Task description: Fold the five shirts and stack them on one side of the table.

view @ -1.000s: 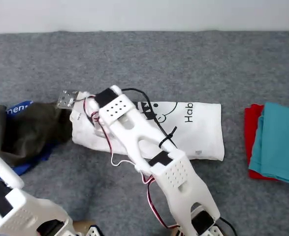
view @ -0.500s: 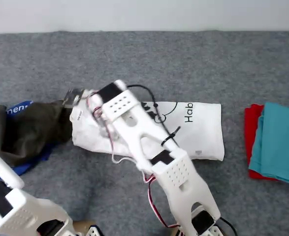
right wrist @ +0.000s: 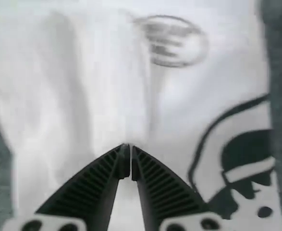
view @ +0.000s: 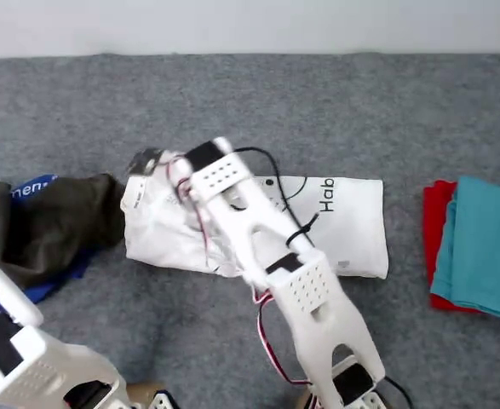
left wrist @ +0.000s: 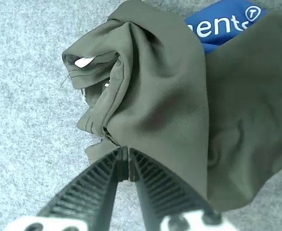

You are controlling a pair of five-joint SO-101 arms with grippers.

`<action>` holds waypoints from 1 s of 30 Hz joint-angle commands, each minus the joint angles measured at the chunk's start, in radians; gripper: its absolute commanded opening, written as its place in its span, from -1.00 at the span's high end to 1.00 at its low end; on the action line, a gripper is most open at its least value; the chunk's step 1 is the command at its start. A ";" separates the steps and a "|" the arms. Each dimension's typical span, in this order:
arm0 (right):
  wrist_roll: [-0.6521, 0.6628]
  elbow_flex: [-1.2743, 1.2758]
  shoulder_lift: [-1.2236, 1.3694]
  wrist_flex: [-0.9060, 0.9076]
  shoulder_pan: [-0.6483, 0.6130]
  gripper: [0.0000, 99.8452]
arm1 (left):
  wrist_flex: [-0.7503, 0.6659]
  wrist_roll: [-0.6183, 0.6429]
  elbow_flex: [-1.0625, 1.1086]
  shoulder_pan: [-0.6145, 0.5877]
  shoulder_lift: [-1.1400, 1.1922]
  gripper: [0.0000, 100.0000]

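On the grey felt counter [view: 318, 111], the white cotton shirt with black print [view: 343, 230] lies lengthwise across. The right end effector [view: 147, 160] sits on its half nearer the crumpled olive shirt [view: 54, 221], jaws closed, we judge on the cloth. The shirt stretches away toward the folded teal shirt [view: 479, 247].

A white shirt [view: 343, 226] with black print was laid flat on the grey worktop [view: 318, 102]. The right arm was stretched over it, with its end effector [view: 147, 160] on the shirt's left half. An olive shirt [view: 58, 221] was heaped over a blue shirt [view: 33, 187] at the left. At the right, a teal shirt [view: 488, 247] was laid on a red shirt [view: 437, 230].
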 commanded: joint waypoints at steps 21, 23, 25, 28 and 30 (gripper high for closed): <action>-0.077 -0.152 -0.002 0.228 -0.199 0.98 | -0.015 -0.005 -0.007 0.015 -0.021 0.97; -0.052 -0.152 0.036 0.173 -0.137 0.98 | -0.015 -0.005 -0.007 0.015 -0.018 0.97; -0.006 -0.152 0.067 0.110 -0.079 0.98 | -0.015 -0.005 -0.007 0.015 -0.017 0.97; 0.023 -0.152 0.085 0.021 -0.012 0.98 | -0.015 -0.006 -0.007 0.015 -0.017 0.97; 0.021 -0.152 0.065 0.001 0.001 0.98 | -0.014 -0.006 -0.007 0.015 -0.020 0.97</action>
